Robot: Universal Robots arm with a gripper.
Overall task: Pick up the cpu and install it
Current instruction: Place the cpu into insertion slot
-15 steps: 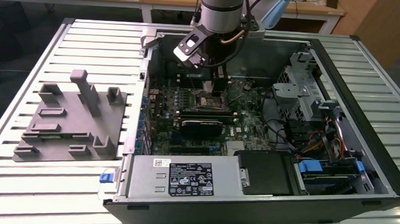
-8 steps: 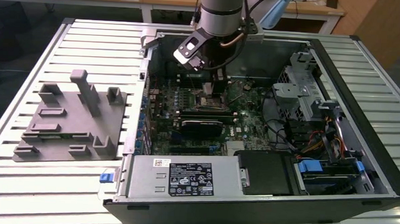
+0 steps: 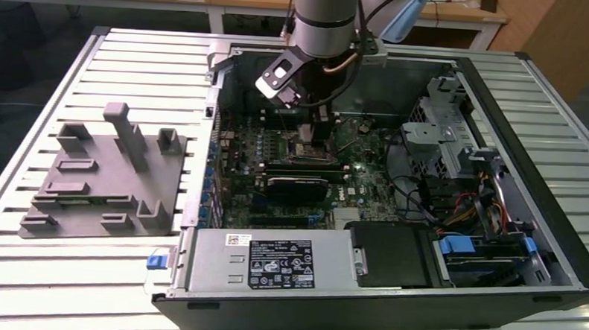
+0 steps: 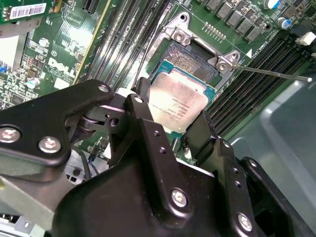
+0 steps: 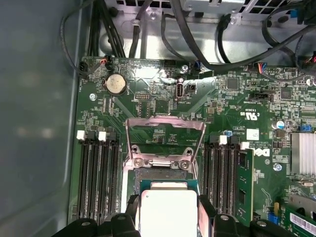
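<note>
The cpu [image 4: 178,100] is a small square chip with a pale silvery top and a thin green rim. My gripper [image 4: 170,109] is shut on it, one black finger [image 4: 142,94] against each of two opposite edges. It hangs tilted just over the open socket [image 4: 190,58], whose metal load plate [image 5: 165,132] stands flipped up and whose thin lever [image 4: 271,73] sticks out sideways. In the first wrist view the cpu [image 5: 168,212] sits between the fingers [image 5: 132,211] just short of the socket. In the exterior view my gripper [image 3: 314,128] reaches down into the computer case [image 3: 530,220] above the motherboard.
Black memory slots [image 5: 96,177] flank the socket on both sides, and a green card [image 5: 244,182] stands beside one bank. Black cables [image 5: 197,44] run past the board's far edge. A grey fixture [image 3: 105,179] lies on the slatted table at the exterior view's left.
</note>
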